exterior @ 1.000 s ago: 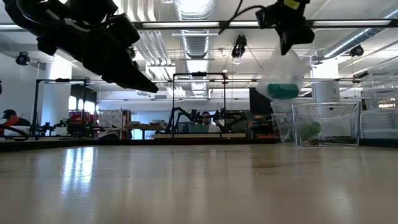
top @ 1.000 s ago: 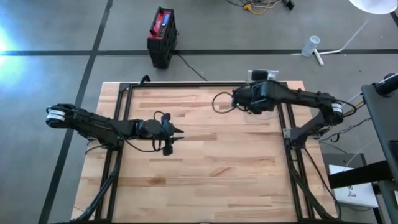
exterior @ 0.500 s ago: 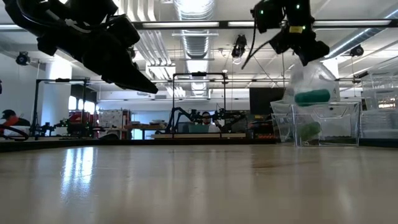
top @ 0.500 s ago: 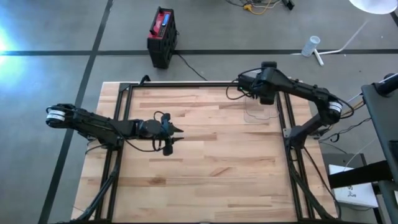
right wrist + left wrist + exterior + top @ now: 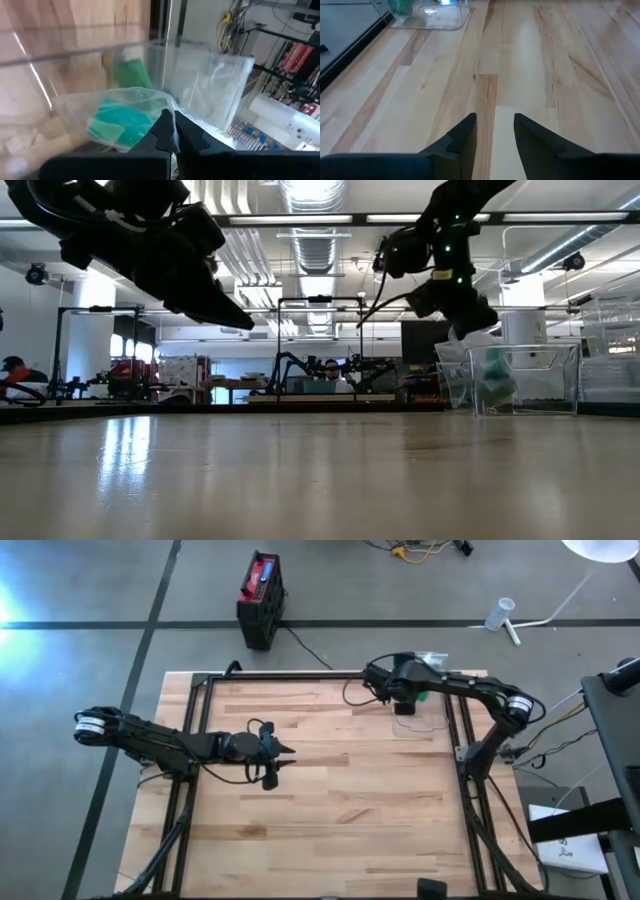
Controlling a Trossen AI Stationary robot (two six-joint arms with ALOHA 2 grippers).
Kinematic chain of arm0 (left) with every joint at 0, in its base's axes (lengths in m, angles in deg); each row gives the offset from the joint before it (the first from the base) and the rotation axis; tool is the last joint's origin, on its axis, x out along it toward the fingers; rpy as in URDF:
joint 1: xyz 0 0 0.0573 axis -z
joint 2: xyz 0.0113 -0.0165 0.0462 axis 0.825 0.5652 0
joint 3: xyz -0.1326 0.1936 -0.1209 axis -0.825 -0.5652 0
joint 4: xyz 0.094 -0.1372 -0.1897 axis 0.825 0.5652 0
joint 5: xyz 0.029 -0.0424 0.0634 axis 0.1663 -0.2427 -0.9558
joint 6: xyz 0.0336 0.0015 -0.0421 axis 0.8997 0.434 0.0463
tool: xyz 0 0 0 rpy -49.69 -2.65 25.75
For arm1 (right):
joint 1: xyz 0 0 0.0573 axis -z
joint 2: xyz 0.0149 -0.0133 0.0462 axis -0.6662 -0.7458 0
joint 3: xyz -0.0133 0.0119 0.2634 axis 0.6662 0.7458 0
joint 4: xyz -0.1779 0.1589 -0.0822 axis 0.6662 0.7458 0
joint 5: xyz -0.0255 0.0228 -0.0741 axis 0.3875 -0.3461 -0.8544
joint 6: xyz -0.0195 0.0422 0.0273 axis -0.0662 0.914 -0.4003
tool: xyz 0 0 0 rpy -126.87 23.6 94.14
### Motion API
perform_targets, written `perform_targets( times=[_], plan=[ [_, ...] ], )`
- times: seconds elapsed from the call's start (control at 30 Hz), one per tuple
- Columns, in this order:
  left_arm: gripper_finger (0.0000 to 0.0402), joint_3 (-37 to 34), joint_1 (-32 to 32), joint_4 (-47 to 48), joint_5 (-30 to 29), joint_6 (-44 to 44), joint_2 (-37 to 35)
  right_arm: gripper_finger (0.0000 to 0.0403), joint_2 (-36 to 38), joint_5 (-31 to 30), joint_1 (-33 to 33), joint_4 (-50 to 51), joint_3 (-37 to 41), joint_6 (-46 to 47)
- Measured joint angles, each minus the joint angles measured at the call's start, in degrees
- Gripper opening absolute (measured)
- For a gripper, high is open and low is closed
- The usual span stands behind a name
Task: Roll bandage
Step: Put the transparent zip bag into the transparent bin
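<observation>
While my right pincer [image 5: 172, 131] is pinching the bag [image 5: 125, 117] over the clear box [image 5: 520, 378] | lowering slowly, gripping tight | left pincer [image 5: 494, 131] is waiting, slightly apart

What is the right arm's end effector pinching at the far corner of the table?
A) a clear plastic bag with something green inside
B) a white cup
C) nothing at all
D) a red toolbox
A: the right wrist view shows the right end effector shut on a clear plastic bag with a green item inside, over the clear container.
</observation>
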Motion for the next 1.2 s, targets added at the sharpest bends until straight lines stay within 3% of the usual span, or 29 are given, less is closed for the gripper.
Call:
perform_targets(
  times=[0.67,0.8,1.0,1.2],
  plan=[
    [0.0116,0.0,0.0,-2.9,-0.2,2.2,0.0,0.0,-1.7,3.0,2.0,-2.7,-4.3,0.9],
    [0.0115,0.0,0.0,-3.2,-0.2,1.9,0.0,0.0,-1.7,0.5,5.8,-2.7,-4.3,5.5],
    [0.0115,0.0,0.0,-3.2,-0.2,1.6,0.0,0.0002,-1.7,2.7,10.8,-2.0,-4.3,14.8],
    [0.0114,0.0,0.0,-3.2,-0.2,0.7,0.0,0.0045,-1.7,5.9,12.7,-2.5,-4.3,18.6]
  ],
)
